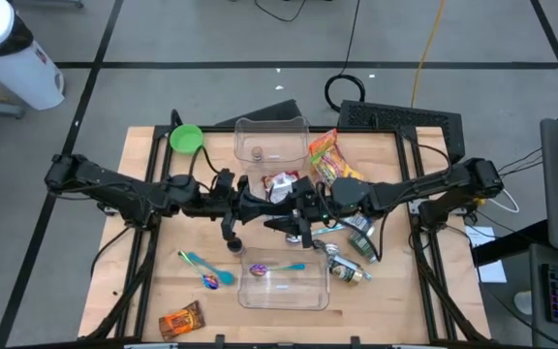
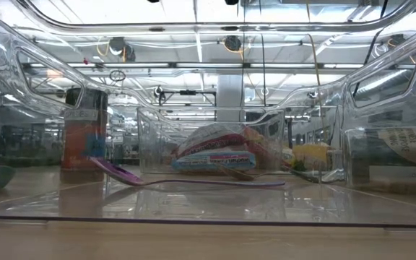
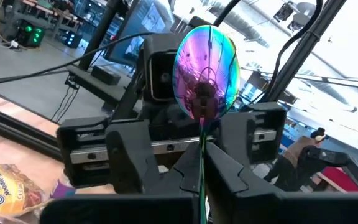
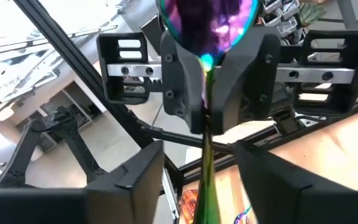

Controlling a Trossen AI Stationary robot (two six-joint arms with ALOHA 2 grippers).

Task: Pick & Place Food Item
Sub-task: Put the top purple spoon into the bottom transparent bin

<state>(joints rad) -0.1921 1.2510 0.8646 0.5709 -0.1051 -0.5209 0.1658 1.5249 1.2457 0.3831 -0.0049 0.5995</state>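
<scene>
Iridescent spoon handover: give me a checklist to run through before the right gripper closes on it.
1. Left gripper is shut on the iridescent spoon just below its bowl: ok.
2. The spoon's handle runs between the right gripper fingers: ok.
3. The right fingers are touching the handle: not ok, a gap shows on both sides.
4. The handle is roughly centred in that gap: ok.
5. The grippers meet over the middle of the table: ok.
6. Their height above the table: ok, well clear of it.
</scene>
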